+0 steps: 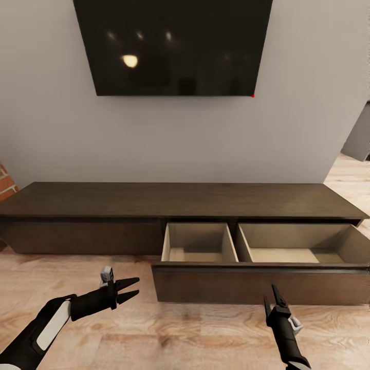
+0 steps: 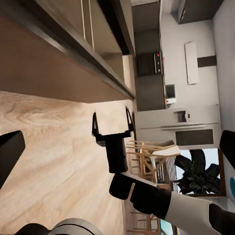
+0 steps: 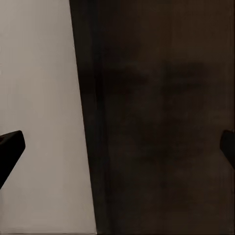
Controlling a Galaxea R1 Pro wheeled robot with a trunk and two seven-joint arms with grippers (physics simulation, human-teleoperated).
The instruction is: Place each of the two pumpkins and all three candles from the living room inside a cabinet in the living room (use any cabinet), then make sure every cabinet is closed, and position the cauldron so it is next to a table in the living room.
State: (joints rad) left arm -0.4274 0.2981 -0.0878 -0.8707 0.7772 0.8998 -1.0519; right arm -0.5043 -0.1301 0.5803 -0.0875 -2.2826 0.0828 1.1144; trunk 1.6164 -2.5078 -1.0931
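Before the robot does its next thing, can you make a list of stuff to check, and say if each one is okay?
1. Drawer of the cabinet pulled open: ok, both compartments are visible from above.
2. Room inside: ok, no item shows in either compartment; their nearest floor strip is hidden behind the drawer front.
3. Left gripper free: ok, its fingers are spread and hold nothing.
4. Right gripper free: ok, nothing sits between its fingers; it hangs just in front of the drawer front.
5. Pumpkins or candles within reach: not ok, none in view.
6. Every cabinet closed: not ok, this drawer stands open.
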